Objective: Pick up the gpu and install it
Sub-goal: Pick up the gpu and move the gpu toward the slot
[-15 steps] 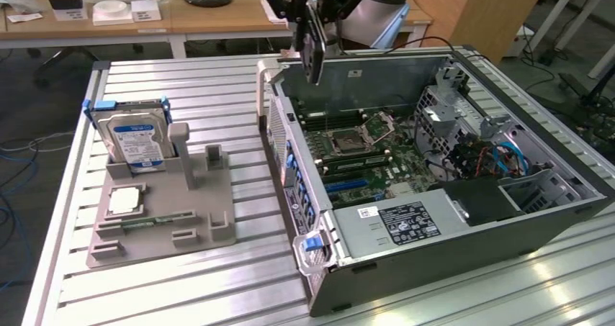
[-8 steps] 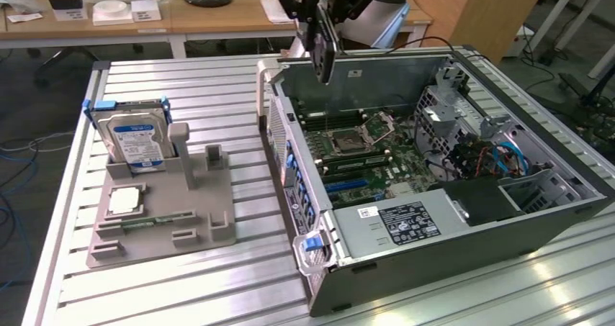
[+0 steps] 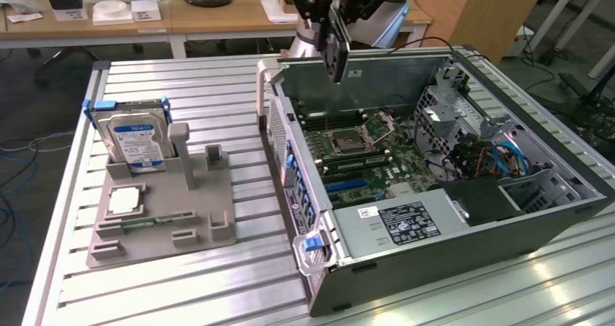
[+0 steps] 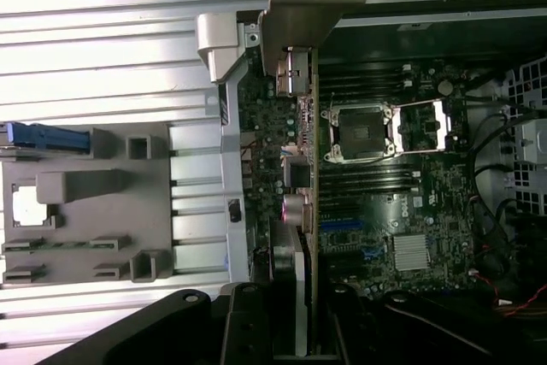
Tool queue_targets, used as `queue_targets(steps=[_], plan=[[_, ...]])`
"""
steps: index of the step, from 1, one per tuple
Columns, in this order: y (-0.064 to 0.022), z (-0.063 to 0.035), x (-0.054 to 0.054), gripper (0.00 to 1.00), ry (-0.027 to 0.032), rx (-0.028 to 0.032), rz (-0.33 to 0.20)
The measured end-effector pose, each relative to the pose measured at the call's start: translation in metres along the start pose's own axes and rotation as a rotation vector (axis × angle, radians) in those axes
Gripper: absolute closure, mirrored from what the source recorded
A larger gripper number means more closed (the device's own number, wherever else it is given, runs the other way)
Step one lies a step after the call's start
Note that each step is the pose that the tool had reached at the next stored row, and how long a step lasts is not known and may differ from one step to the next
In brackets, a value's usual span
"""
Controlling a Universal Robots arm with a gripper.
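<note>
The gpu (image 3: pixel 336 52), a thin dark card, hangs upright above the far rim of the open computer case (image 3: pixel 538 218). My gripper (image 3: pixel 333 13) is shut on its upper end. In the wrist view the gpu (image 4: pixel 275 138) runs edge-on between the fingers (image 4: pixel 248 331), its green component face turned toward the case wall and its metal bracket (image 4: pixel 303 2) at the far end. It hovers over the motherboard (image 4: pixel 402 203), apart from it. The motherboard (image 3: pixel 370 157) lies inside the case with a blue slot (image 3: pixel 348 186) toward its near side.
A grey parts holder (image 3: pixel 163 211) on the slatted metal table (image 3: pixel 192 283) carries a blue-labelled hard drive (image 3: pixel 135 142) and a square chip (image 3: pixel 125 198). The case holds a power supply (image 3: pixel 404 222) and blue cables (image 3: pixel 500 157). Wooden desks stand behind.
</note>
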State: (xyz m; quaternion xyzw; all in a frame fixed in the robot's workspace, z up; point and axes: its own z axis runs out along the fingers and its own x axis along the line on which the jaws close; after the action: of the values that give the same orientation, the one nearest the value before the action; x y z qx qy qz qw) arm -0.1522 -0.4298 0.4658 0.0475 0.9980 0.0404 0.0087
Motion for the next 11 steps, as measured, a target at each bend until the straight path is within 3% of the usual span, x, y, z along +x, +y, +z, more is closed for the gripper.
queue_targets(steps=[11], plan=[[0.0022,0.0015,-0.025,0.72,0.0000,0.0001,0.000]])
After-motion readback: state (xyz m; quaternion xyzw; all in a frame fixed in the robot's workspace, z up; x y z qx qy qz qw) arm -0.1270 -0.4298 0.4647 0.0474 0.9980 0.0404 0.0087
